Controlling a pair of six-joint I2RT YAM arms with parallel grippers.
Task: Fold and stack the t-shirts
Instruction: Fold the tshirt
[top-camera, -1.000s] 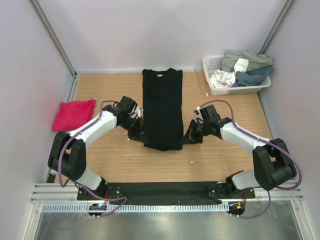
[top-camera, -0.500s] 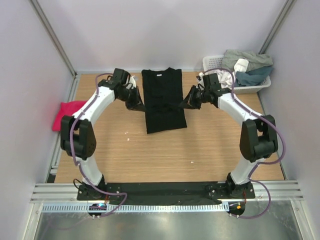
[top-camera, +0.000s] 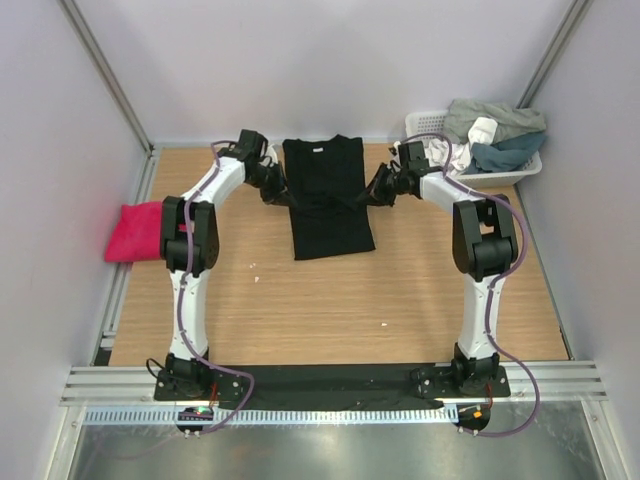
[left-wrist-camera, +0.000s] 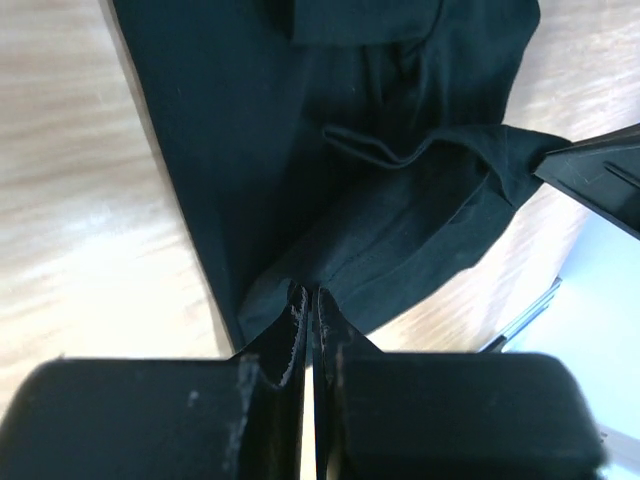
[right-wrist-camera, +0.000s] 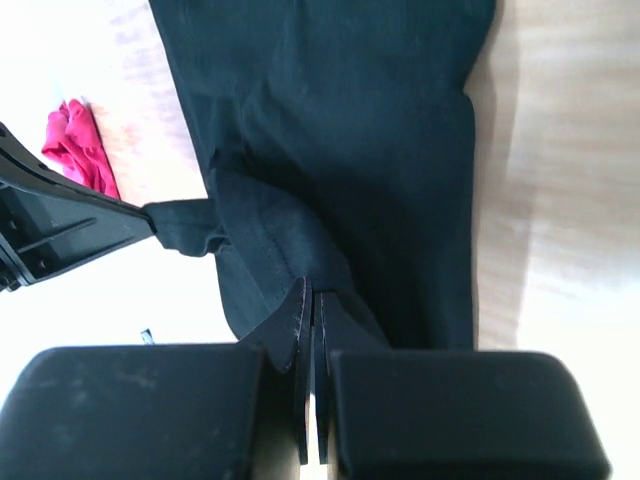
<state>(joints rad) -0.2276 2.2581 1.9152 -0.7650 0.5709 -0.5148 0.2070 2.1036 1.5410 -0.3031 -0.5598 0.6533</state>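
Note:
The black t-shirt (top-camera: 328, 200) lies folded lengthwise at the back middle of the table, its lower third doubled up over the middle. My left gripper (top-camera: 283, 192) is shut on the shirt's left bottom corner, seen pinched in the left wrist view (left-wrist-camera: 310, 292). My right gripper (top-camera: 371, 194) is shut on the right bottom corner, seen in the right wrist view (right-wrist-camera: 315, 287). Both hold the hem just above the shirt's middle. The pink t-shirt (top-camera: 134, 231) lies crumpled at the left edge, also in the right wrist view (right-wrist-camera: 78, 143).
A white latticed basket (top-camera: 424, 128) with grey, white and teal clothes stands at the back right, close behind my right arm. Walls enclose the table at back and sides. Bare wood lies in front of the shirt.
Both grippers carried the black shirt's bottom hem from the near end toward the back, folding up the shirt's lower third; the arms are now stretched far forward.

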